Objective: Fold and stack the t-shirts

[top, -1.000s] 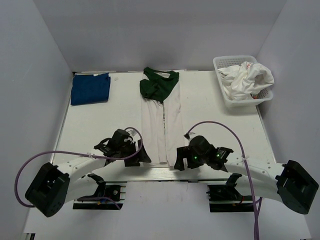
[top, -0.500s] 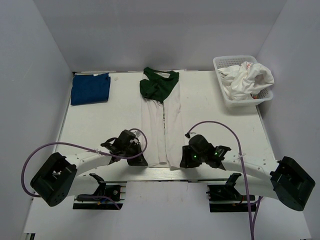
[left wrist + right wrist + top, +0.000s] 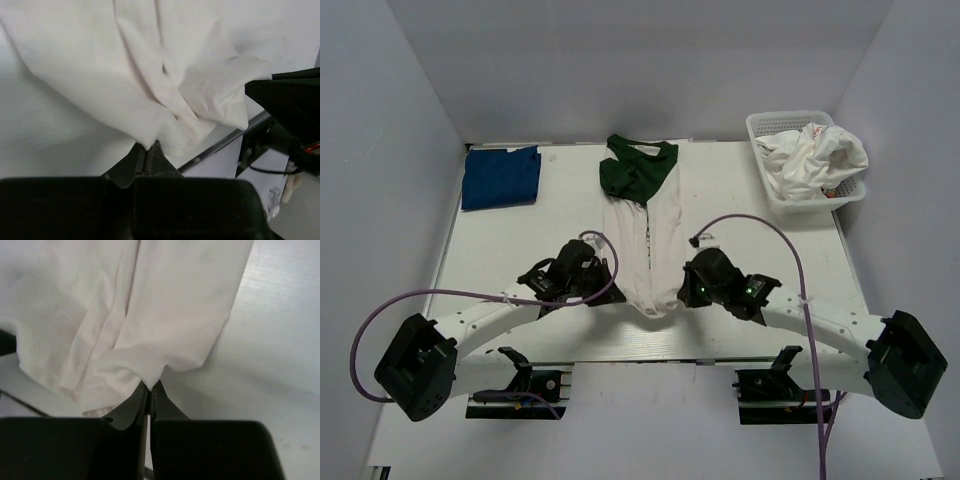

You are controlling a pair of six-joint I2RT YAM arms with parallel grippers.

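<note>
Two closed claws, the left gripper (image 3: 149, 151) and right gripper (image 3: 150, 388), pinched the near hem of the white t-shirt (image 3: 645, 240), its soft creased cloth stretched along the table (image 3: 750, 220) to dark green sleeves at the far end.

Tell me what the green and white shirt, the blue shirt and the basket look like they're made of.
Green and white shirt: soft matte cloth, probably cotton knit; it creases and bunches at the near hem. Blue shirt: matte cloth, folded flat. Basket: stiff white plastic, it seems; open lattice walls hold their shape.
</note>
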